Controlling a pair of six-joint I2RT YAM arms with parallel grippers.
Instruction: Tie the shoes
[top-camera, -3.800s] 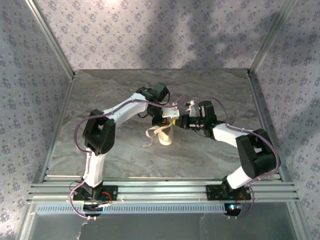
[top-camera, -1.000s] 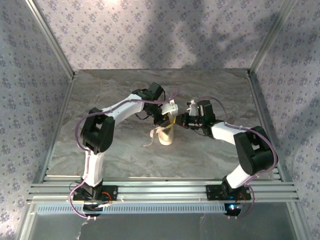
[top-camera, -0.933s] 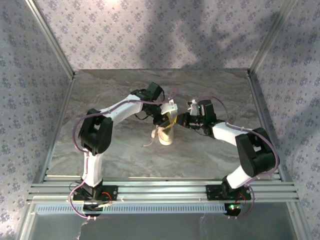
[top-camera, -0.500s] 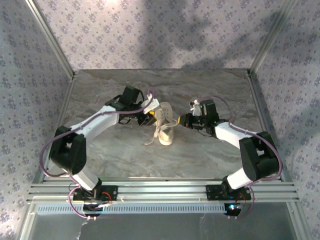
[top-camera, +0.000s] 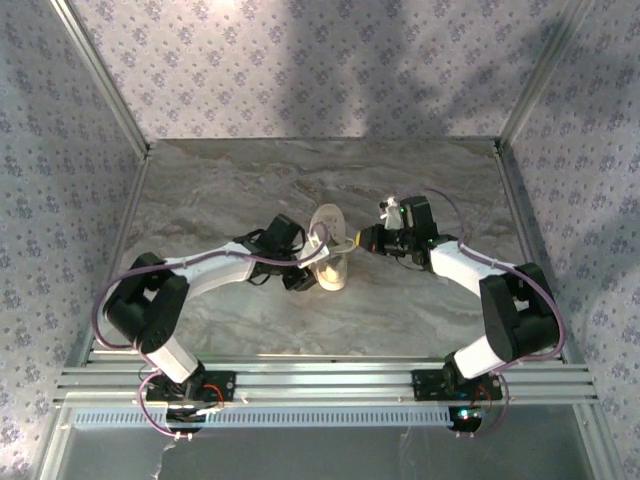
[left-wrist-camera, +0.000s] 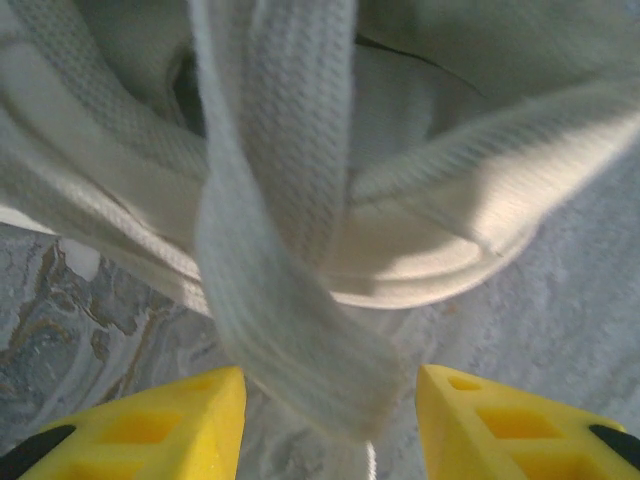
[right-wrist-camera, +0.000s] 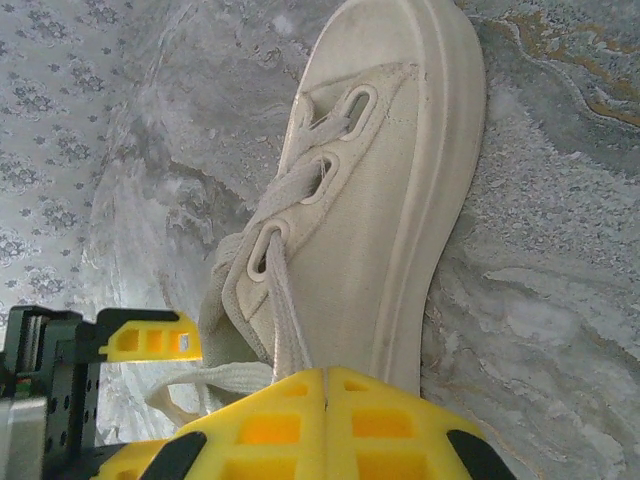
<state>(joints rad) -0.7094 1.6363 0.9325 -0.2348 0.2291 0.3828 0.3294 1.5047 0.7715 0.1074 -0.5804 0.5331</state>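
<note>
The cream-white sneaker (top-camera: 334, 268) lies mid-table, toe away from the arms. In the right wrist view the sneaker (right-wrist-camera: 385, 190) shows its side, sole and eyelets. My right gripper (top-camera: 358, 241) sits at its right side. The right gripper (right-wrist-camera: 326, 375) is shut on a lace (right-wrist-camera: 283, 305) that runs straight from the last eyelet into the yellow fingers. My left gripper (top-camera: 303, 272) is low against the shoe's near-left side. The left gripper (left-wrist-camera: 330, 385) is open, and a lace loop (left-wrist-camera: 285, 300) hangs loosely between its fingers (left-wrist-camera: 170, 425), unclamped. A left finger (right-wrist-camera: 150, 335) appears behind the heel.
The grey marbled table (top-camera: 230, 190) is bounded by patterned walls and aluminium posts. A rail (top-camera: 320, 380) runs along the near edge by the arm bases. The left arm's elbow (top-camera: 145, 300) lies low at the near left.
The left arm swung out to the left, away from the shoe's top, then dropped back in low at the near-left side with its gripper open. The right gripper has held its lace in place.
</note>
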